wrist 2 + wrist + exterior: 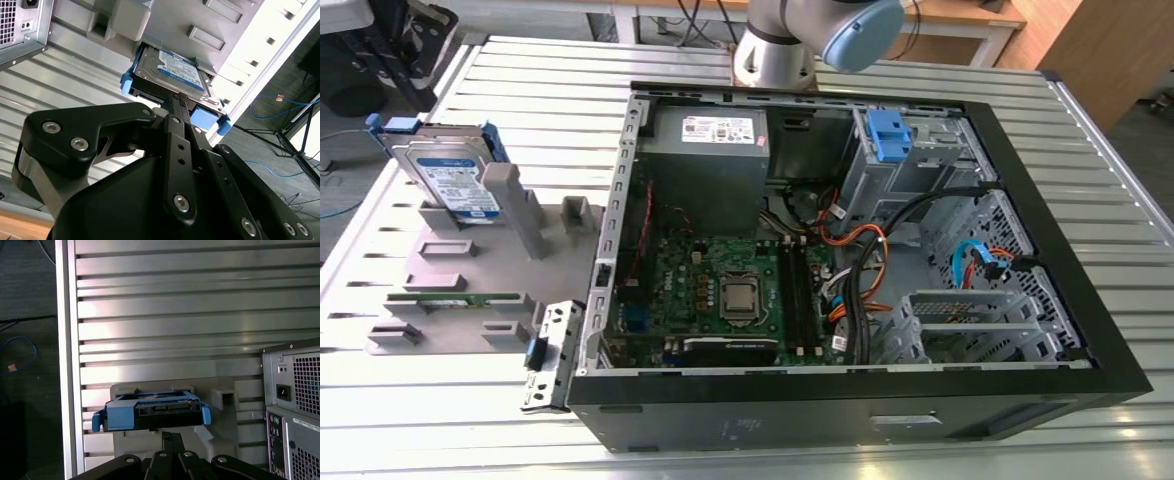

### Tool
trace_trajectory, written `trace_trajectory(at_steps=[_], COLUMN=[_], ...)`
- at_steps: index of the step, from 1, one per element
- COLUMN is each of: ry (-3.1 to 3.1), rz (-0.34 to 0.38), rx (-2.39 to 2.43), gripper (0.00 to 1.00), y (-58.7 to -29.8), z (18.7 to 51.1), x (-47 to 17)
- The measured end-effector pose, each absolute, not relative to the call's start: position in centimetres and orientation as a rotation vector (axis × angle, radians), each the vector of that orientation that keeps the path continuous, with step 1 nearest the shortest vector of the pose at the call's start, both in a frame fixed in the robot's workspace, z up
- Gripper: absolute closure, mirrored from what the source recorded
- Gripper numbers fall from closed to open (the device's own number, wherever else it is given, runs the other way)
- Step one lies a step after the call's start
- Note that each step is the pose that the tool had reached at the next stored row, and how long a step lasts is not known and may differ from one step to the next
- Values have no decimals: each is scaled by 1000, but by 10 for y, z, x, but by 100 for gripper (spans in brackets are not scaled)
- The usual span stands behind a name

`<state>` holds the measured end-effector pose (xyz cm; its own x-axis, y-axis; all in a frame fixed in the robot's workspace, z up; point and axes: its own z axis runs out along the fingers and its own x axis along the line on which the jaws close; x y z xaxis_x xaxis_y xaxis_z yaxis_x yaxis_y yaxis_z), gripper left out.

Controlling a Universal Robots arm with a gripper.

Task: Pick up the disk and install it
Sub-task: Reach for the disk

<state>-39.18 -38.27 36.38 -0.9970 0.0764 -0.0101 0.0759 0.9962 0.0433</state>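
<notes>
The disk is standing on edge in a grey holder at the upper left of the exterior view, beside the open computer case on the counter. In both wrist views the gripper is pointing at the disk's blue handle, closed, gripping nothing.

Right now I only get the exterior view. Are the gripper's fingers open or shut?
Observer: Shut; in the second wrist view the gripper holds nothing.
Operator: What is it pointing at?
Observer: In the first wrist view its tip lines up with the hard drive's blue handle.
Operator: What's on the computer's back?
Observer: A power socket and vent grilles on the computer case, in the first wrist view.
</notes>
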Motion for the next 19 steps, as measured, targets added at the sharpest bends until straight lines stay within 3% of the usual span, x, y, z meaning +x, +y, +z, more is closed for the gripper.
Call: trace_trajectory(at_steps=[19], ry=[3127], rz=[67], rx=[119], gripper=[89], y=[-376], z=[348], x=[-400])
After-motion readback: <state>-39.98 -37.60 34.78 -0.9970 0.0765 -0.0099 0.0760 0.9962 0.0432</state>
